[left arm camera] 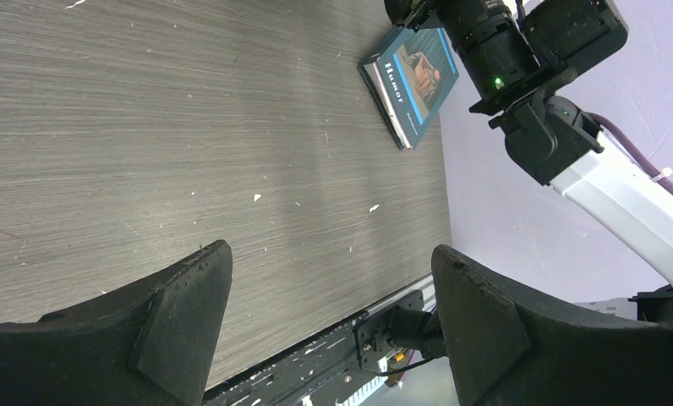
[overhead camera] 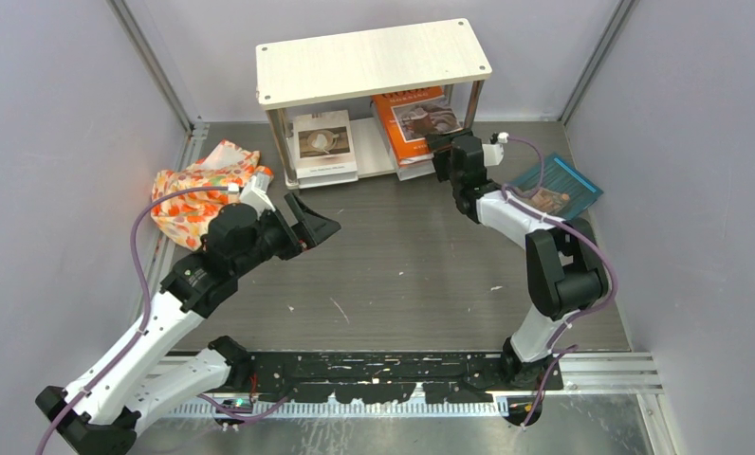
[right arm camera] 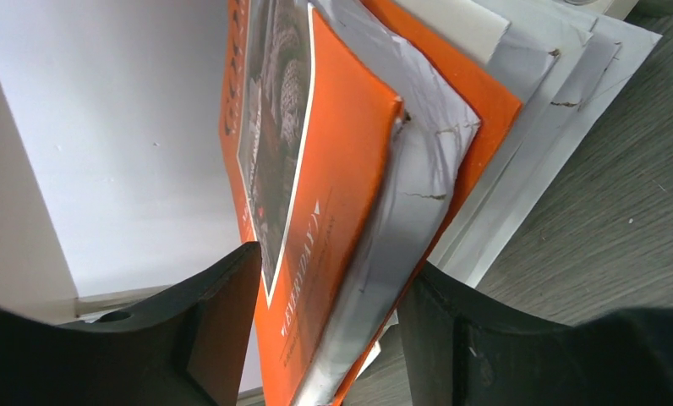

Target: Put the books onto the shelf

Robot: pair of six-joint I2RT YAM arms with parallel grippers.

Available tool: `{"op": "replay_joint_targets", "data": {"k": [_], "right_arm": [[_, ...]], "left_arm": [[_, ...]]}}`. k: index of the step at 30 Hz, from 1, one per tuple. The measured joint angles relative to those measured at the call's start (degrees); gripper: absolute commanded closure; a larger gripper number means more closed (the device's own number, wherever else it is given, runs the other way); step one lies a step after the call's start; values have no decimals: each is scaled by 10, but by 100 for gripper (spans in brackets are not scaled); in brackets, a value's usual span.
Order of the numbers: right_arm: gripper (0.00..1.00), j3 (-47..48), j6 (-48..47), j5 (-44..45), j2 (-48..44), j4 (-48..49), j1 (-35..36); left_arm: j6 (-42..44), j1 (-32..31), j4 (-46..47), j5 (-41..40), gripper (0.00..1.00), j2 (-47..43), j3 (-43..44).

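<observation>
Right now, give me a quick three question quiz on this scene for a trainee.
1. True or false: the teal "Humor" book lies on the shelf.
2. Which hand straddles the orange book at its edge? A: left hand. B: right hand.
3. Fill in: the left hand is open and holds ____.
Key: 1 false, it lies on the table; 2 B; 3 nothing.
</observation>
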Motion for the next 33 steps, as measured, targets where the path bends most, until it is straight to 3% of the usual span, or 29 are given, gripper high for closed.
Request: {"op": "replay_joint_targets", "data": {"k": [5, 26, 33], "right_arm": [[28, 30, -15, -2, 13, -53, 0], [28, 84, -53, 3, 24, -172, -8], [27, 68, -69, 9, -19, -191, -8]], "left_arm": [[1, 0, 0, 0, 12, 1, 0], [3, 7, 0, 1, 12, 16, 0], [3, 8, 1, 2, 12, 20, 0]]}}
